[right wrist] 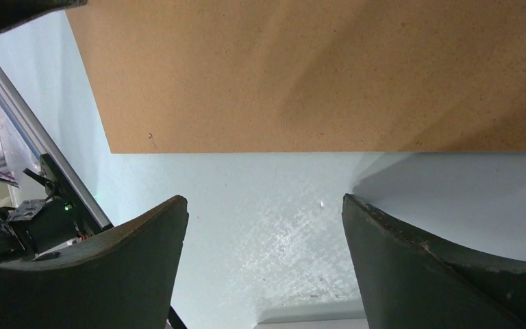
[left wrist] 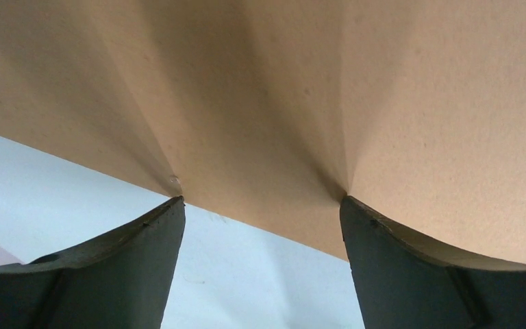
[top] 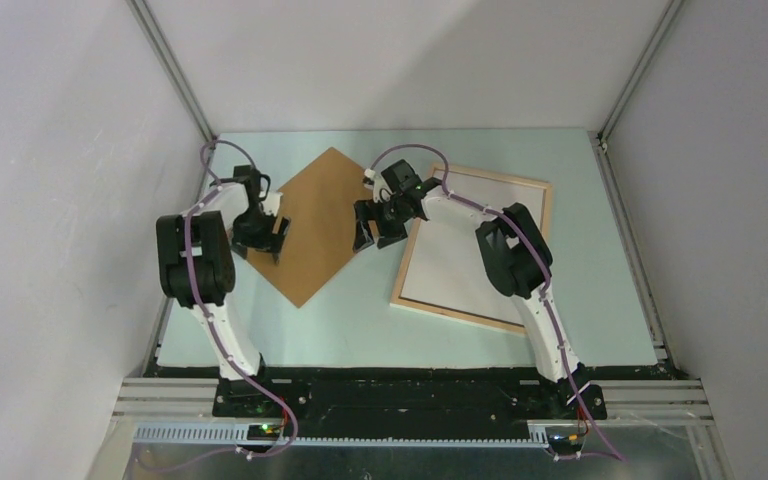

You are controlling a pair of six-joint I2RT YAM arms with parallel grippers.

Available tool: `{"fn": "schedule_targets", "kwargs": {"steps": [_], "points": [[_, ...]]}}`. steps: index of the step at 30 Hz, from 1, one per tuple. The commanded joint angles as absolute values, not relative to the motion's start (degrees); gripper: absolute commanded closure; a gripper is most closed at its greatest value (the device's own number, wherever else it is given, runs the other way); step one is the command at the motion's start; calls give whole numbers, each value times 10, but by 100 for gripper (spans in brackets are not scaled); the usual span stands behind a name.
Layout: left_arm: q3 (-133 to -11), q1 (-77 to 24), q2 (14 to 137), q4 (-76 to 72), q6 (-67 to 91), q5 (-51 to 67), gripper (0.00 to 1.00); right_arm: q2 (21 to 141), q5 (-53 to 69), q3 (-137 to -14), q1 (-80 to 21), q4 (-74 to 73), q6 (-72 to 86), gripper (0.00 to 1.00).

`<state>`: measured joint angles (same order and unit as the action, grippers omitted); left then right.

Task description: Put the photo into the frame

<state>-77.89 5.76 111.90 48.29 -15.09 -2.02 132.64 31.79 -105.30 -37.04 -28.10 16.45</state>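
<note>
Currently frame (top: 455,315) lies flat at bench (top: 360,335) right side, skewed: thin pale-wood rails w/ white panel inside. Left fingers (left wrist: 130,271) released, spread at brown board (top: 312,225) left corner. Right fingers (right wrist: 130,274) released, apart, beside its right corner.

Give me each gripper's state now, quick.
Left gripper: open, holding nothing, tips at the board's edge.
Right gripper: open, holding nothing, above the table.

Top view overhead, whole table (top: 360,330); both wrist views close, looking down, sharing brown board (top: 315,230).
</note>
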Motion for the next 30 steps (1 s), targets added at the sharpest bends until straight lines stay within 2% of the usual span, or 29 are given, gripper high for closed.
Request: {"fn": "schedule_targets", "kwargs": {"steps": [1, 11, 22, 30], "points": [[-717, 37, 1090, 501, -186, -47, 13, 1287, 311, -1043, -368, -285, 158, 13], [-642, -32, 1064, 503, -192, -34, 15, 1277, 304, -1037, -367, -285, 150, 13], [-611, -48, 1015, 509, -183, 8, 16, 1268, 285, -1043, -365, -301, 91, 13], [-617, -20, 888, 509, -168, 36, 7, 1232, 167, -1064, -443, -317, -56, 13]]}}
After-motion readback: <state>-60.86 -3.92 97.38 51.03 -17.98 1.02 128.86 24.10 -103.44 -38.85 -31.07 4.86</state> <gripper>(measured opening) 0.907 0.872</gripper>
